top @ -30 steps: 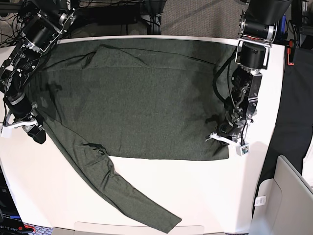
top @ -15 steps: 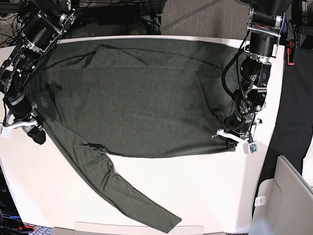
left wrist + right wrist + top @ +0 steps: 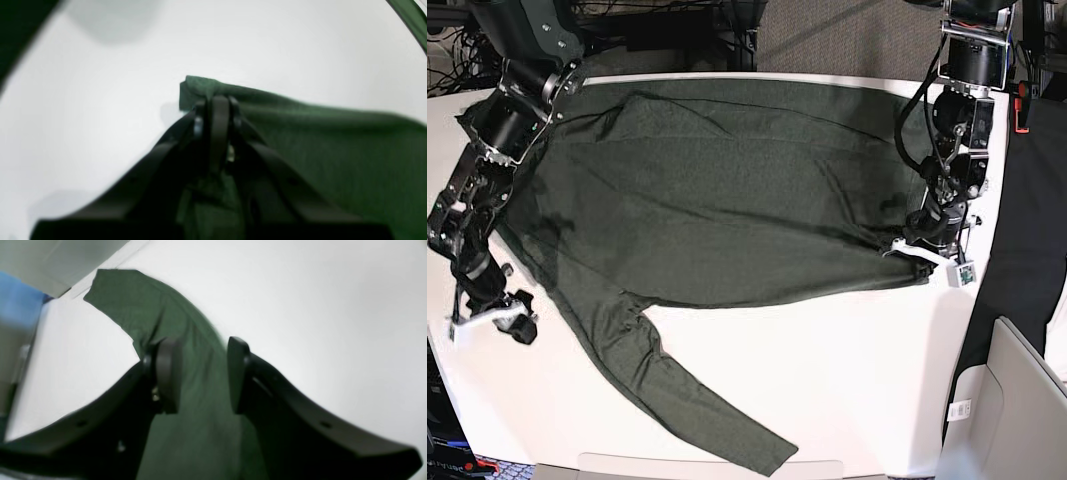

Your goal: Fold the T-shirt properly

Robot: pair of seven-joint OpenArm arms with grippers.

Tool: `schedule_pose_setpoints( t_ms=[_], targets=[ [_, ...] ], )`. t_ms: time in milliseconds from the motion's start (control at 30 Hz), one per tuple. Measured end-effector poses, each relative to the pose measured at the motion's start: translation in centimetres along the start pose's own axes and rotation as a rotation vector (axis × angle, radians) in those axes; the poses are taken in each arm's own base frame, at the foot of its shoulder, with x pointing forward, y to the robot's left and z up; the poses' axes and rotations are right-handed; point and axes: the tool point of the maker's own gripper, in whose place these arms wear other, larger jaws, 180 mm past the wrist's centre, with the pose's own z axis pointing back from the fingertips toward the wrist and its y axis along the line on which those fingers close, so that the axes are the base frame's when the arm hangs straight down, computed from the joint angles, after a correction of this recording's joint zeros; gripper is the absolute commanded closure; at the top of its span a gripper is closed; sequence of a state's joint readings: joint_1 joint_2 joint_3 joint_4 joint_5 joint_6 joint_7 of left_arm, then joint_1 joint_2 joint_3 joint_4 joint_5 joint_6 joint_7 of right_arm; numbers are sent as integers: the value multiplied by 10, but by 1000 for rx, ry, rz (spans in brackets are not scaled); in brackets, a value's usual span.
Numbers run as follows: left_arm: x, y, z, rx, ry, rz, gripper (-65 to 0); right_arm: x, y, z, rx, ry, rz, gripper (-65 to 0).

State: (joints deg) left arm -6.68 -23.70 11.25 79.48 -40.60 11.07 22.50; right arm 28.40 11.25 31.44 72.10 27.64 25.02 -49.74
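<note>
Olive knit: the T-shirt (image 3: 717, 190) lies spread on the white bench (image 3: 847, 380), one long sleeve trailing away from me.
Left hand (image 3: 213, 103): I have it clamped on the hem corner, to pull it taut.
Right hand (image 3: 200, 373): jaws parted above the shirt, gripping nothing.

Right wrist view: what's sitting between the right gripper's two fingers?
Nothing: the T-shirt lies well below the open gap of the right gripper; neither pad visibly presses on it.
</note>
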Motion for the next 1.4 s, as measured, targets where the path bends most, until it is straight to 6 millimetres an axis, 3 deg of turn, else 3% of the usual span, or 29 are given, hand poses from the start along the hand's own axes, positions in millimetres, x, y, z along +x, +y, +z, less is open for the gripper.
schedule_pose_setpoints(
  t_ms=[100,200,433,667,833,933,1133,1400],
  targets=[
    [2,-3,0,-11,-5,-2,0,8,22,-16,1,13,146,-235],
    [2,-4,0,-12,-5,0,0,7,27,-26,-28,52,229,-235],
    [2,-3,0,-9,-5,2,0,-22,13,-35,-73,155,256,-235],
    [2,-3,0,-9,-6,2,0,-28,6,-39,-71,139,237,-235],
    [2,-3,0,-9,-5,2,0,-44,2,-41,-75,179,222,-235],
    [2,-3,0,-9,-6,1,0,-42,1,-41,-73,154,221,-235],
    [2,-3,0,-9,-5,2,0,-67,-14,-39,-95,205,200,-235],
    [2,-3,0,-9,-6,2,0,-60,-36,-34,-169,170,175,-235]
  ],
)
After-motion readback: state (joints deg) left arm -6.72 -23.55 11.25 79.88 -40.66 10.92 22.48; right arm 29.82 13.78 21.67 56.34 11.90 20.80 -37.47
